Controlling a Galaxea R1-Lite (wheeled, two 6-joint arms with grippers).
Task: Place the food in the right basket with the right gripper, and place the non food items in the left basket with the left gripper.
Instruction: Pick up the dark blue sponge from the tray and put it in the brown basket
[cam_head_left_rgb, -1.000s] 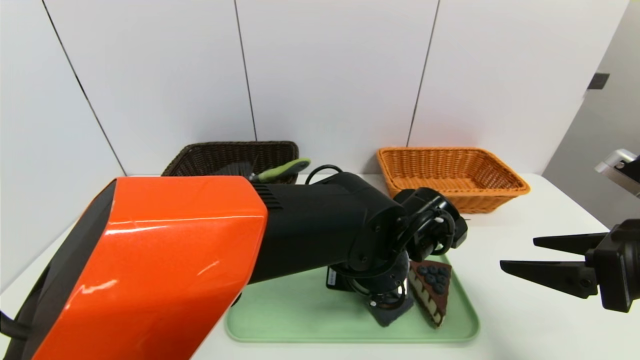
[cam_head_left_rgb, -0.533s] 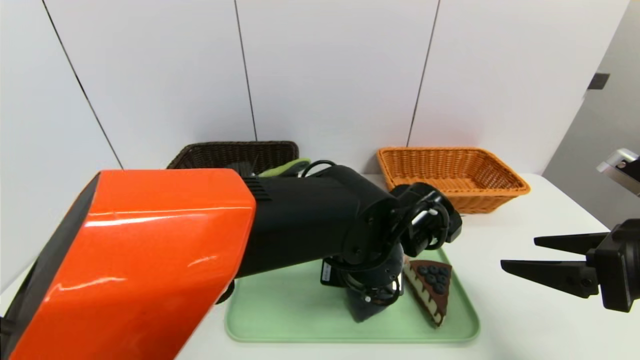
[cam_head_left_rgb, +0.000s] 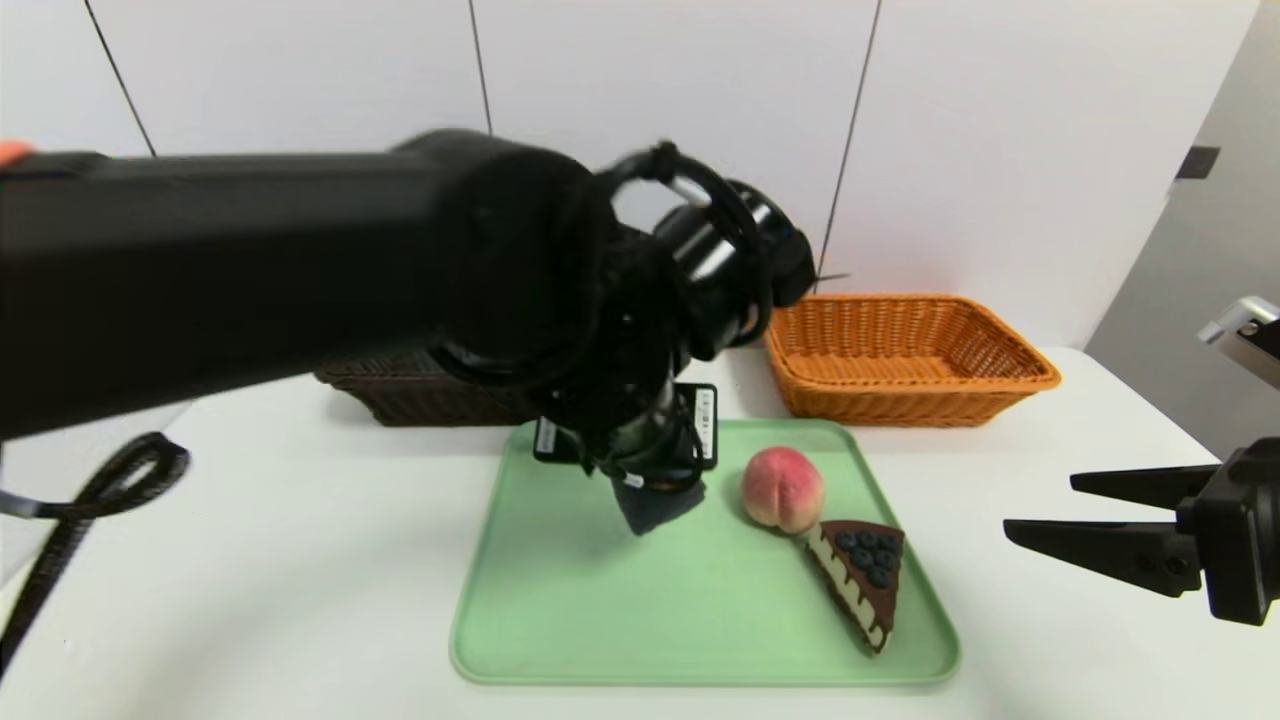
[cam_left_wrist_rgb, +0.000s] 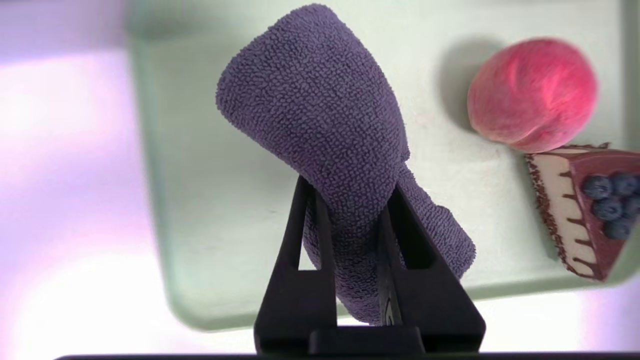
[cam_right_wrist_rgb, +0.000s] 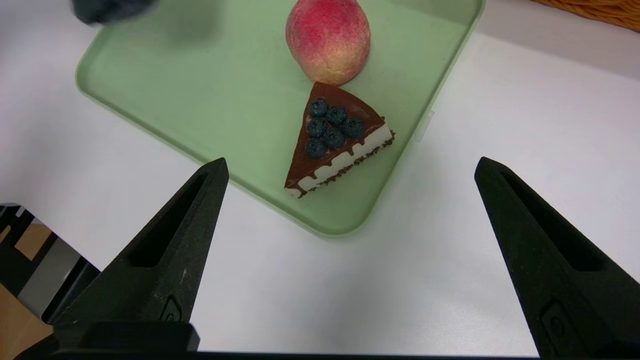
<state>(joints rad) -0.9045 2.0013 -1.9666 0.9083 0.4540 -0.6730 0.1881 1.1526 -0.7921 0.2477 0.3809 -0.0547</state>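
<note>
Green tray (cam_head_left_rgb: 520, 600) on white table (cam_head_left_rgb: 250, 560).

Bright even light, blurred left arm (cam_head_left_rgb: 300, 260), soft shadows, purple-tinted wrist view

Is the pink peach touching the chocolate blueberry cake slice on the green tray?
Touching: the right wrist view shows the peach resting against the cake slice's pointed tip.

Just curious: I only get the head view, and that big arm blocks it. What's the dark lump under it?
Observer: A purple cloth. The left gripper is shut on it.
Operator: Gripped where?
Observer: Near its middle. One bunched end bulges past the fingers.
Operator: And the claw on the right, is it aimed at anything?
Observer: The right gripper is open. In its wrist view, the cake lies ahead, between its fingers.
</note>
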